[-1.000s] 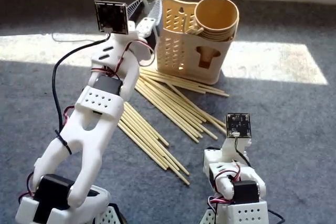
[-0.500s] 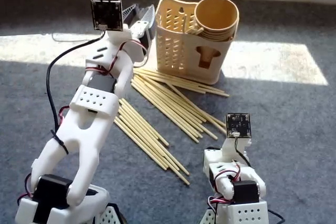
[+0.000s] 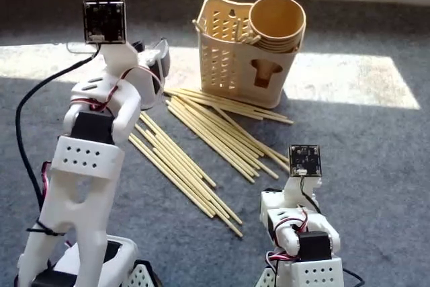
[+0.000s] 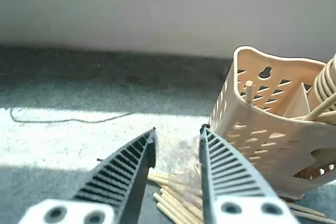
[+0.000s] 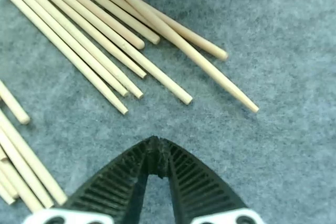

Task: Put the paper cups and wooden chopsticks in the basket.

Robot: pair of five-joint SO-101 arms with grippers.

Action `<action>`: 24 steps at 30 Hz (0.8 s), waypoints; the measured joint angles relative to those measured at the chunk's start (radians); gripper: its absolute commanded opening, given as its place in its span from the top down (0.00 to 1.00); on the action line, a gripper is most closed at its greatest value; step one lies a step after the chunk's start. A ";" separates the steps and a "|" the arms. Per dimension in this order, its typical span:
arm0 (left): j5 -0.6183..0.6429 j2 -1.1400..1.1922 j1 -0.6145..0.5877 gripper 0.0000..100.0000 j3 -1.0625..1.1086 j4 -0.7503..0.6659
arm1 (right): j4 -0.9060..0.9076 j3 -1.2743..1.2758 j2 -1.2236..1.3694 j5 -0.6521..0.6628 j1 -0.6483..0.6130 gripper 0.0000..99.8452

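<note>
Looking across the grey carpet (image 3: 376,166), we see the basket (image 3: 228,72) standing far and centre with stacked paper cups (image 3: 277,18) in its right side, while loose wooden chopsticks (image 3: 208,136) fan over the floor between it and both arms. Our left gripper (image 4: 178,129) hovers raised just left of the basket, fingers parted and empty. The right gripper (image 5: 156,148) sits low at near right over chopstick ends, tips pressed together on nothing. Since a second ago the left gripper has swung leftward away from the basket, the right one staying put.
</note>
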 measured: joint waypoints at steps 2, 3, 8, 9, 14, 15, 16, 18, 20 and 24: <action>-0.028 -0.009 -0.009 0.86 0.000 0.071 | 0.000 0.000 0.000 0.000 0.000 1.00; -0.057 -0.012 -0.009 0.86 0.000 0.101 | 0.000 0.000 0.000 0.000 0.000 1.00; -0.109 -0.012 -0.040 0.86 0.000 0.230 | 0.000 0.000 0.000 0.000 0.000 1.00; -0.109 -0.012 -0.058 0.86 0.002 0.252 | 0.000 0.000 0.000 0.000 0.000 1.00; -0.101 -0.014 -0.098 0.86 0.077 0.330 | 0.000 0.000 0.000 0.000 0.000 1.00; -0.080 -0.014 -0.098 0.86 0.092 0.341 | 0.000 0.000 0.000 0.000 0.000 1.00; -0.049 -0.014 -0.098 0.86 0.109 0.348 | 0.000 0.000 0.000 0.000 0.000 1.00; 0.011 -0.014 -0.098 0.86 0.141 0.362 | 0.000 0.000 0.000 0.000 0.000 1.00; 0.054 -0.014 -0.098 0.86 0.164 0.373 | 0.000 0.000 0.000 0.000 0.000 1.00; 0.098 -0.014 -0.098 0.86 0.216 0.373 | 0.000 0.000 0.000 0.000 0.000 1.00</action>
